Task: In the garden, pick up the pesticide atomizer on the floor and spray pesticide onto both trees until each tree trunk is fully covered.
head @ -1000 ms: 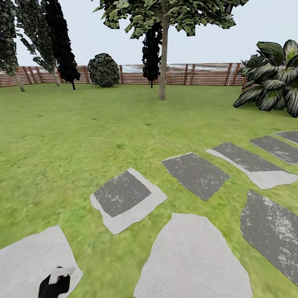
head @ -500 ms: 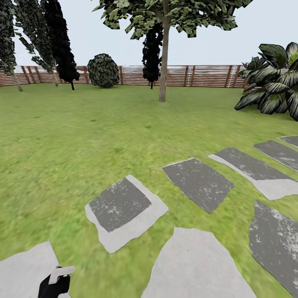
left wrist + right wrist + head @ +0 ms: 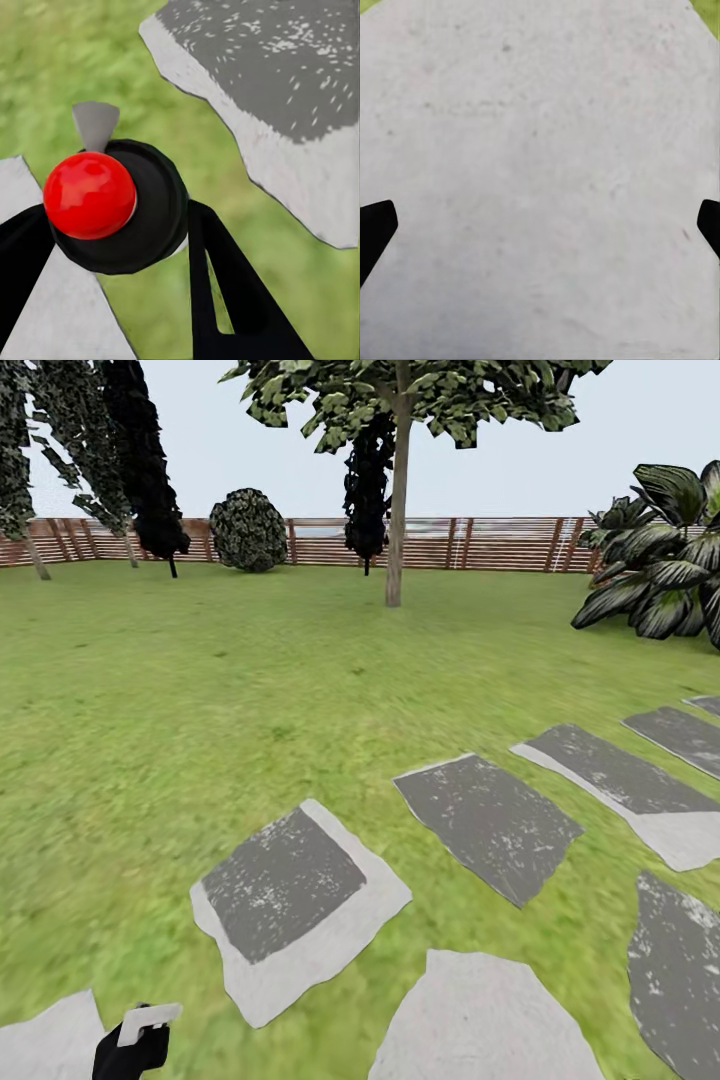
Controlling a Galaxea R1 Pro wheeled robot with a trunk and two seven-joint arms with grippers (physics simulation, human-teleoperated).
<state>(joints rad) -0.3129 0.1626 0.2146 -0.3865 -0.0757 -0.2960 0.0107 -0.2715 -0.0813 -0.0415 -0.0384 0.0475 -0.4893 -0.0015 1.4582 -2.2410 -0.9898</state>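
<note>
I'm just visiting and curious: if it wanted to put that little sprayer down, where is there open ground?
Widest bare ground: the lawn between the stepping stones and the fence, left of the thin-trunked tree. The pale slab beneath the right gripper's fingers is bare too. It is crowded by the palm and along the fence, where the bush stands.

A dark atomizer (image 3: pixel 146 214) with a red cap (image 3: pixel 90 195) was held between black pincer fingers (image 3: pixel 225 292) above grass (image 3: pixel 67 67) and stone slabs (image 3: pixel 285 82).
</note>
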